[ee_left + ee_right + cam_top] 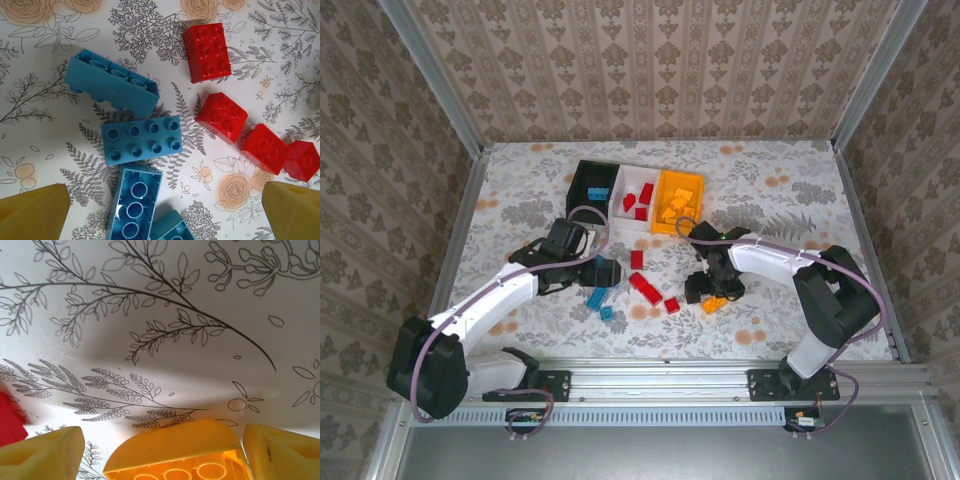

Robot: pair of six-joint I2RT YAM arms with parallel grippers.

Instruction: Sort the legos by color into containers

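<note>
Pickup step: right claw (161,439) spread, orange-yellow lego (175,452) between its fingers, unpinched. Next we pinch, lift, carry to the orange-yellow container (680,174) beyond it. Left claw (165,200) spread over blue legos (142,140).

Findings: no legible text, label, brand mark, number or sign on any surface in any view. The studs on the blue brick (142,142) and the red brick (206,51) show no legible embossing. The tablecloth (40,135) carries a printed floral pattern, no lettering.
</note>
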